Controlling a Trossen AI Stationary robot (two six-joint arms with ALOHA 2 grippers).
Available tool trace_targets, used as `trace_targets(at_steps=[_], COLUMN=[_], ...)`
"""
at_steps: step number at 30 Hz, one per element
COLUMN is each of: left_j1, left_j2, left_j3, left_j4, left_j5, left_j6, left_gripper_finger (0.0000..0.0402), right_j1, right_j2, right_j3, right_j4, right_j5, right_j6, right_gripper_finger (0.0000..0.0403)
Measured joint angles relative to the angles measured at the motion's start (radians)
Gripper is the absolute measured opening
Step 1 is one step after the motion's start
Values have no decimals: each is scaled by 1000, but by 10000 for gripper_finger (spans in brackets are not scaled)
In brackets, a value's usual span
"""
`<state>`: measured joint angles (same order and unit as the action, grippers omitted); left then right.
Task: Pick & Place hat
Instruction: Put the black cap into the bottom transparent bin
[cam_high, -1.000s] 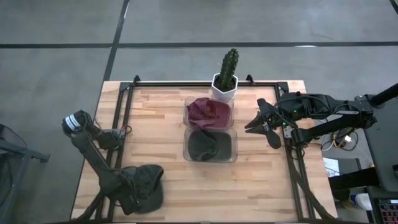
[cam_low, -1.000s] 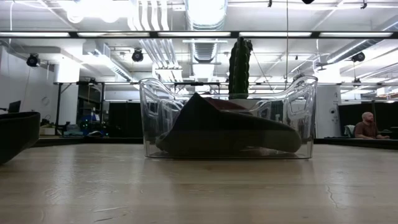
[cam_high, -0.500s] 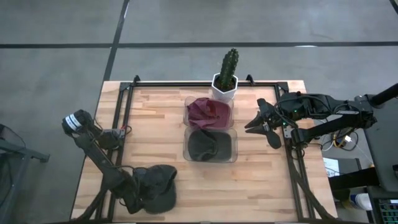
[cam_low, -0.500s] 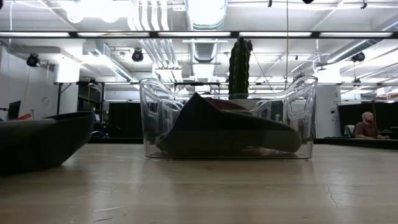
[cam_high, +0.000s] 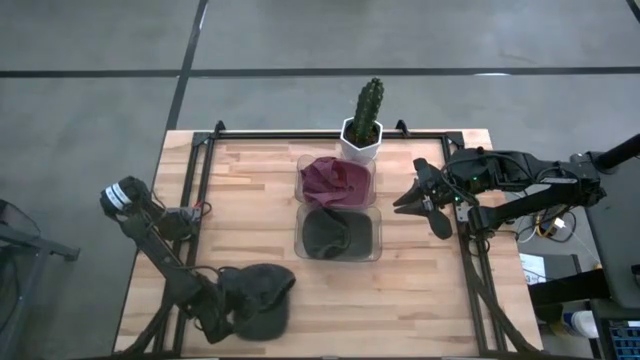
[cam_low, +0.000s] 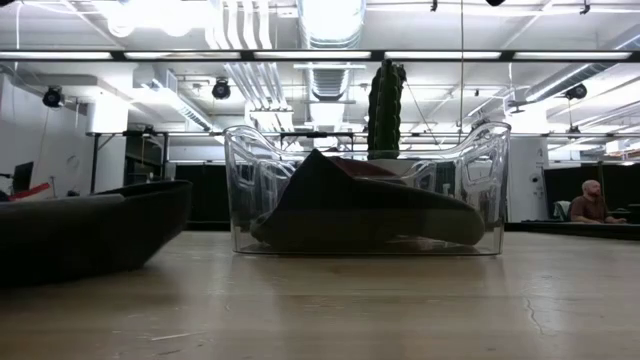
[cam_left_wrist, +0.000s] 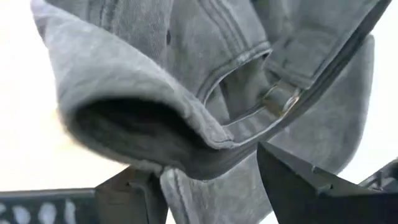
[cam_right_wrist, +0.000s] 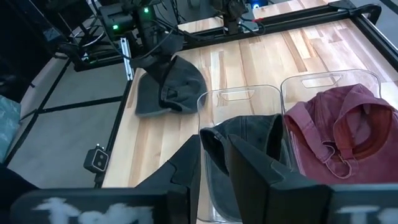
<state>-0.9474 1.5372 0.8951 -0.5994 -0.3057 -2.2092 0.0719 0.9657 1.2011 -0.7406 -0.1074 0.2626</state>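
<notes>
A dark grey hat (cam_high: 262, 298) lies low over the table's near left part; it also shows in the low view (cam_low: 90, 232) and in the right wrist view (cam_right_wrist: 168, 87). My left gripper (cam_high: 220, 318) is part open at it at its left side, near the table's near edge. My right gripper (cam_high: 408, 188) hovers nearly shut over the table's right side, right of the two clear bins, touching nothing. The near bin (cam_high: 372, 250) holds another dark hat (cam_high: 335, 232). The far bin (cam_high: 301, 160) holds a maroon hat (cam_high: 335, 180). My left gripper has the grey hat's folded edge (cam_left_wrist: 199, 163) between its two parted fingers (cam_left_wrist: 134, 190), more than one layer, next to the back opening with the strap buckle (cam_left_wrist: 281, 99). It comes in low from the table's left. I cannot tell whether the hat's underside (cam_low: 80, 270) touches the table.
A cactus in a white pot (cam_high: 362, 130) stands at the far edge behind the bins. Black frame rails (cam_high: 195, 190) run along the table's left, right and far sides. Bare wood (cam_high: 400, 300) lies right of the grey hat. A person (cam_low: 592, 200) sits far off in the room.
My left gripper has moved toward the table's right along the near edge, still part open at the grey hat. The hat has travelled with it and now reaches farther into the low view from its left side. The right arm has kept still.
</notes>
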Motion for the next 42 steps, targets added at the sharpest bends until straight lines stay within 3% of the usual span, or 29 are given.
trace_targets(at_steps=[5, 22, 29, 33, 40, 42], left_j1=[0, 0, 0, 1, 14, 18], left_j2=[0, 0, 0, 0, 0, 0], left_j3=[1, 0, 0, 0, -3, -12], left_j4=[25, 66, 59, 53, 61, 75], left_j5=[-62, -62, 47, 88, 72, 69], left_j6=[44, 44, 40, 38, 34, 23], left_gripper_finger=[218, 218, 213, 173, 23, 13], right_j1=[0, 0, 0, 0, 0, 0], right_j2=[0, 0, 0, 0, 0, 0], right_j3=[0, 0, 0, 0, 0, 0], right_j4=[0, -1, -1, -1, -1, -1], right_j5=[0, 0, 0, 0, 0, 1], right_j6=[0, 0, 0, 0, 0, 0], right_gripper_finger=[66, 63, 63, 63, 63, 63])
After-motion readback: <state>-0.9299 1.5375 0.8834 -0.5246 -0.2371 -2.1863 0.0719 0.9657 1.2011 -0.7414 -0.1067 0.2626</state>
